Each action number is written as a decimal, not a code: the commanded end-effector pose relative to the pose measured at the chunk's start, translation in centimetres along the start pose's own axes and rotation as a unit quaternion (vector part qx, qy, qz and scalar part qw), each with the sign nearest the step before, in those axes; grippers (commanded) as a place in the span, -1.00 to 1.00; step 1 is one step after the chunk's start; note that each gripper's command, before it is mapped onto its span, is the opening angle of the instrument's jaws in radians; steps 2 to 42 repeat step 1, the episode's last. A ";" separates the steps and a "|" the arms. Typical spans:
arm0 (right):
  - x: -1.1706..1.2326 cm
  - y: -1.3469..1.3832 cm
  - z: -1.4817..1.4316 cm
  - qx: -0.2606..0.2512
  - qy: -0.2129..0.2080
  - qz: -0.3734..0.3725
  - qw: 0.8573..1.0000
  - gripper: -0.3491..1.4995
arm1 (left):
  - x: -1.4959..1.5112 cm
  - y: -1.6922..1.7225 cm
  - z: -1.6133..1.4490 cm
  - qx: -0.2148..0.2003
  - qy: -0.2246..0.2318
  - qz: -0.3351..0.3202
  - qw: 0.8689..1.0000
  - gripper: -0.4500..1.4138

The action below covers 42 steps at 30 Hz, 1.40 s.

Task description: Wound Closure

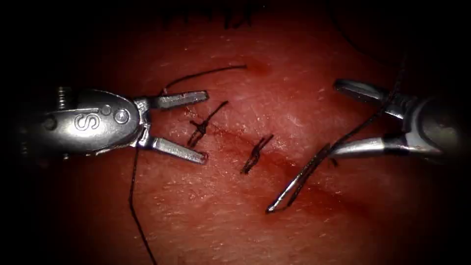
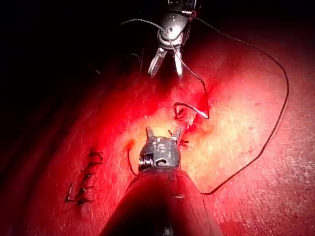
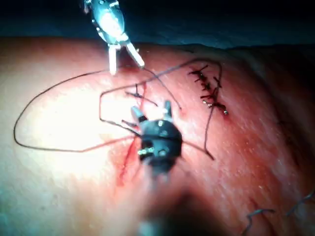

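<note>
Red, wet tissue (image 1: 274,73) is lying under me, two knotted stitches (image 1: 255,154) crossing its cut. My left claw (image 1: 205,125) is gaping empty. My right claw (image 1: 338,120) is spread too, the needle (image 1: 299,181) resting against its lower jaw, tip touching tissue right of the cut, thread (image 1: 135,206) trailing.

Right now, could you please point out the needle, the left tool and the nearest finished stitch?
needle (image 1: 294,184): endoscope view, middle of its curve.
left tool (image 1: 203,125): endoscope view, midway between its open jaws' tips.
finished stitch (image 1: 256,154): endoscope view, the knot on the cut.
</note>
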 end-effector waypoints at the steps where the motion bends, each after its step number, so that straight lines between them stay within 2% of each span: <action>1: -0.02 -0.02 0.07 0.001 0.001 0.000 1.000 0.73 | -0.02 0.00 0.07 0.000 0.000 0.000 1.000 -0.19; 42: -0.02 -0.02 0.07 0.001 0.001 0.000 1.000 0.73 | -0.02 0.00 0.07 0.000 0.000 0.000 1.000 -0.19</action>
